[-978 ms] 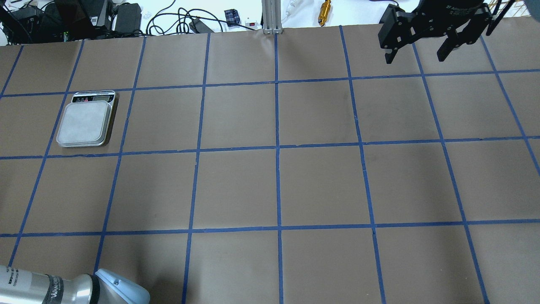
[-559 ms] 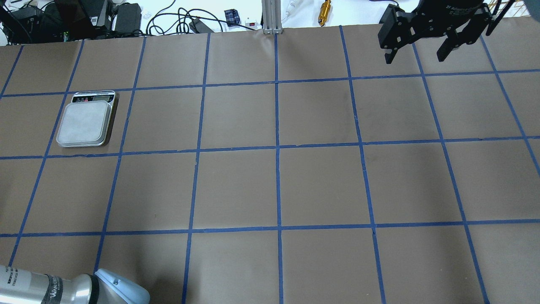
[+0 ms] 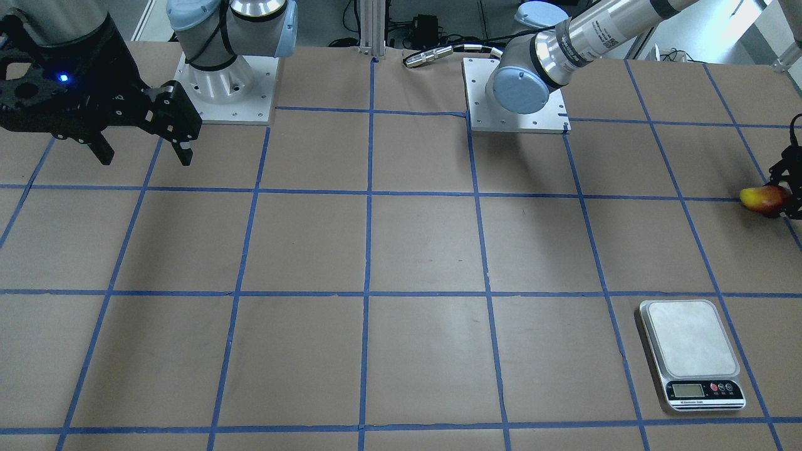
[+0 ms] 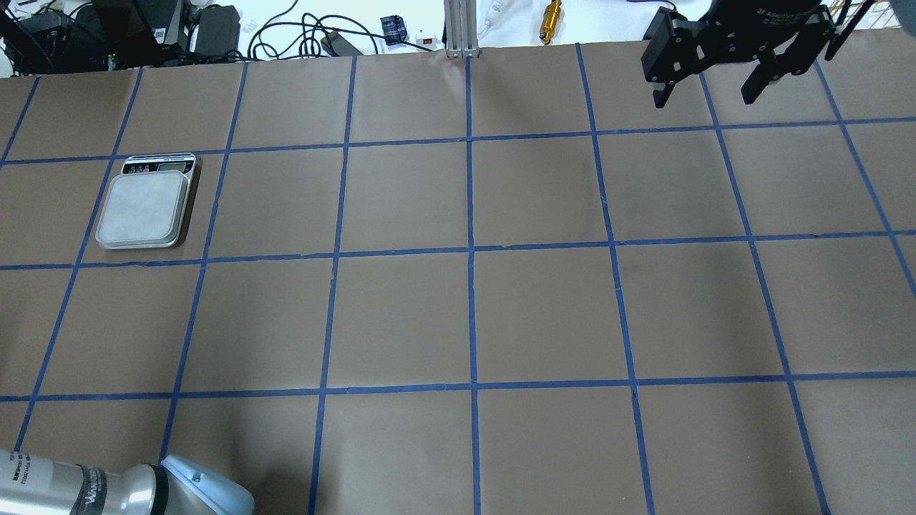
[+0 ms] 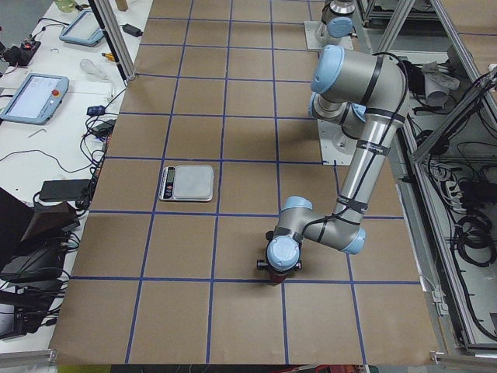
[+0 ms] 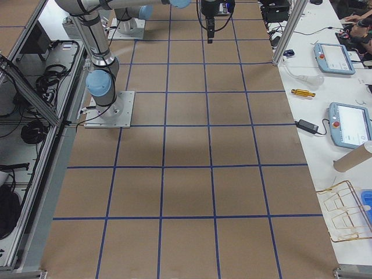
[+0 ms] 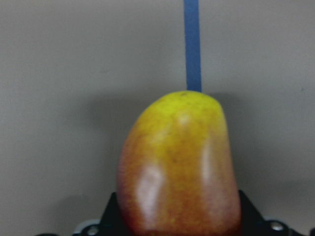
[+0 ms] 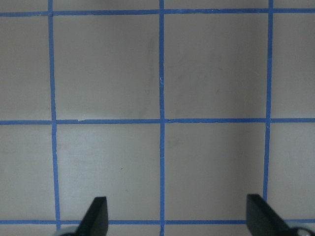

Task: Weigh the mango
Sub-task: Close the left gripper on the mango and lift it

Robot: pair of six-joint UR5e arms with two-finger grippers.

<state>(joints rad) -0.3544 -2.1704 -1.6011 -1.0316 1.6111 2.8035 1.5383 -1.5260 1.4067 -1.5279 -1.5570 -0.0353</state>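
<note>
The mango (image 7: 179, 167), yellow at its far end and red-orange near the camera, fills the left wrist view. My left gripper (image 3: 783, 202) is shut on it, with dark fingers (image 7: 112, 216) pressed to both sides. It is low over the table at the far right edge of the front-facing view, where the mango (image 3: 762, 199) sticks out. The silver scale (image 3: 689, 341) stands apart from it with its platform bare, and shows in the overhead view (image 4: 143, 209). My right gripper (image 4: 703, 99) is open and empty, high over the far right of the table.
The table is brown paper with a blue tape grid (image 4: 470, 250). Cables, a power brick and a brass tool (image 4: 551, 18) lie beyond the far edge. Both arm bases (image 3: 514, 94) stand at the table's robot side. The left arm's elbow (image 4: 107, 486) shows at the overhead's lower left.
</note>
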